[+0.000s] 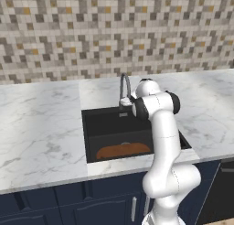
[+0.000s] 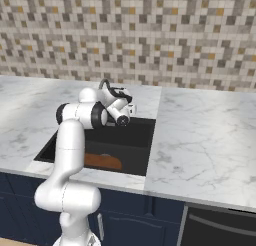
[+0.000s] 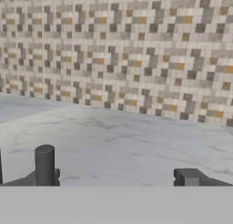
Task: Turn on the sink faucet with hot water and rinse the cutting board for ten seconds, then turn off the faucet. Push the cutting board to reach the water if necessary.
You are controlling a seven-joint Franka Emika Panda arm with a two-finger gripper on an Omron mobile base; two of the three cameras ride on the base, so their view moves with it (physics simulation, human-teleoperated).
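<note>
Claw (image 3: 117, 180) stands wide apart and grasps nothing; in the hand view I see its two dark tips at the bottom with bare marble between them, looking across the bench (image 3: 113, 136) toward the tiled wall (image 3: 118, 50). From the base views I place the claw (image 1: 125, 101) up at the back rim of the sink (image 1: 105, 123), just beside the foot of the sink faucet (image 1: 124, 84); whether it touches the faucet I cannot tell, since the wrist covers that spot. The gooseneck rises just above and behind the claw, its hook arching forward over the basin; no water runs from it, so I judge the faucet is not yet on, and the coming move turns on reaching its control right there at the base. Cutting board (image 1: 123, 150) lies flat on the sink floor, well below and forward of the claw, against the front wall; its long axis runs side to side along that wall, toward the middle of the basin.
</note>
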